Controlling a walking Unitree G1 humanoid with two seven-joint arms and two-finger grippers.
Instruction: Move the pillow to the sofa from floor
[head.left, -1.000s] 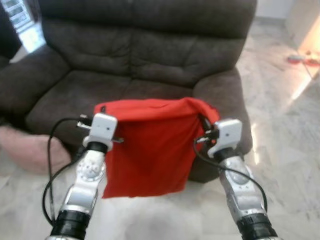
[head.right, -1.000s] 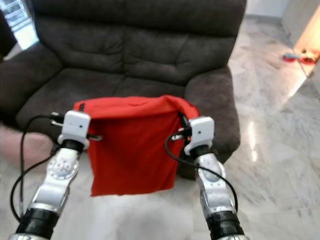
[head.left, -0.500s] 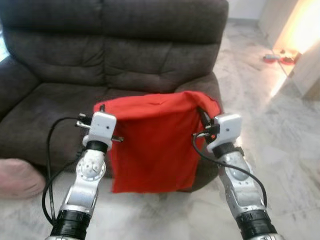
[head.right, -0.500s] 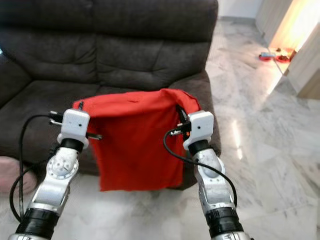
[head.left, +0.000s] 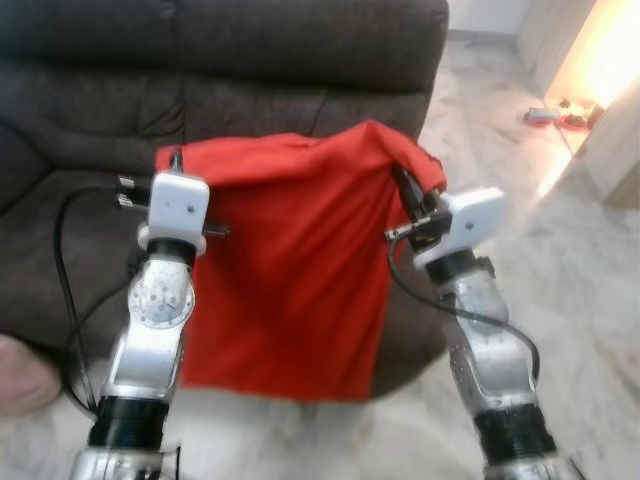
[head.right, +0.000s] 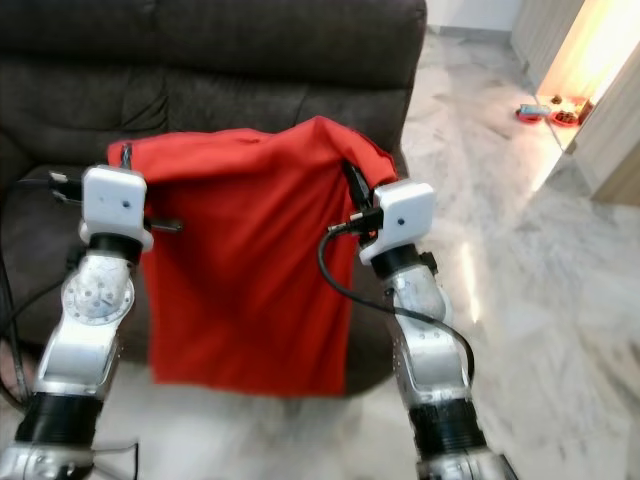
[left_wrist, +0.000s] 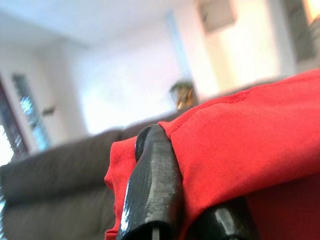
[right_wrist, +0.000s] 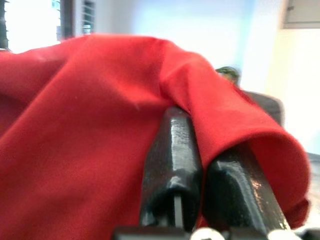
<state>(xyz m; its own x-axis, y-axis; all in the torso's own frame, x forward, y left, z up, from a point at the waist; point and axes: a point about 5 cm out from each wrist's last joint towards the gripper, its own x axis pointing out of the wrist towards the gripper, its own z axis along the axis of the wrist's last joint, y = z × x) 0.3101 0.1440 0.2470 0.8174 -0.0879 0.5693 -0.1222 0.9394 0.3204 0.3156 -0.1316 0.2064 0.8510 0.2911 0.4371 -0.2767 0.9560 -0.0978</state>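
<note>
Pillow (head.left: 290, 260) higher, nearer sofa (head.left: 250, 60)

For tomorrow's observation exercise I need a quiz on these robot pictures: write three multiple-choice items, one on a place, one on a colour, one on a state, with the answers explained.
1. Where is the pillow?
A. Flat on the floor
B. Hanging in front of the sofa
C. Lying on the seat

2. What colour is the pillow?
A. Red
B. Blue
C. White

3. How does the right claw stand?
A. Open, apart from the pillow
B. Shut on nothing
C. Shut on the pillow's top corner

Answers:
1 B: the pillow hangs between the left claw and right claw, before the sofa.
2 A: its cloth is red in every view.
3 C: the wrist view shows both fingers pinching red cloth.
</note>
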